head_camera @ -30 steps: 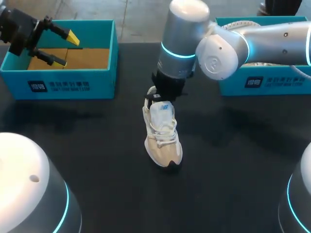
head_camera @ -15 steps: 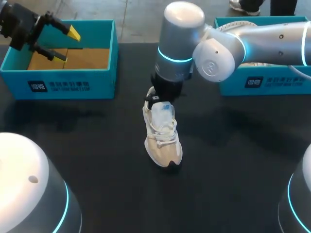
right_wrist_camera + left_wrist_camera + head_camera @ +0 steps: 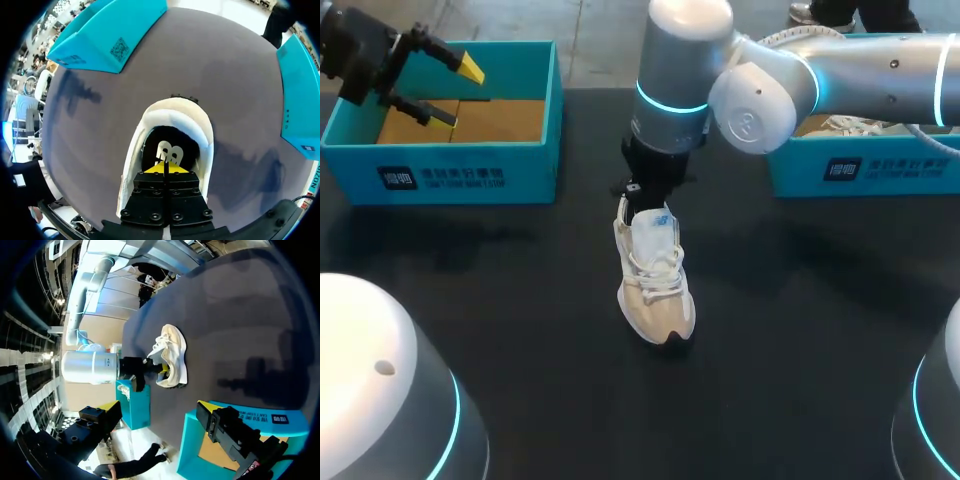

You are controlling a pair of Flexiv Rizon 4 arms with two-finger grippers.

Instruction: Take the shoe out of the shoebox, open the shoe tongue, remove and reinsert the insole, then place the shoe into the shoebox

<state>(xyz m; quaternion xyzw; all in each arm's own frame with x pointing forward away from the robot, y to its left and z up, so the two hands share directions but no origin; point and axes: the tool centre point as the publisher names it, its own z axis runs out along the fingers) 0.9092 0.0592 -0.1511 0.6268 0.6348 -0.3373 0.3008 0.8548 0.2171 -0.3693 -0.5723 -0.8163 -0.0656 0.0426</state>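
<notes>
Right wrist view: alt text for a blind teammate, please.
The right hand, yellow tips together, hangs over the cream shoe, above its dark insole. The shoe stands on the dark table, teal shoeboxes beyond it on either side.

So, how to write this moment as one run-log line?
right pincer: shut, tips at shoe opening | left pincer: open, empty, above left shoebox | shoe: upright on table

Shoe (image 3: 655, 275) mid-table (image 3: 800, 330): approach open from 3, 6 and 9 o'clock. Right gripper (image 3: 164, 169) and arm block the heel end at 12. Left shoebox (image 3: 450, 165) at 10, left gripper (image 3: 456, 96) above it. Right shoebox (image 3: 865, 165) at 2.
</notes>
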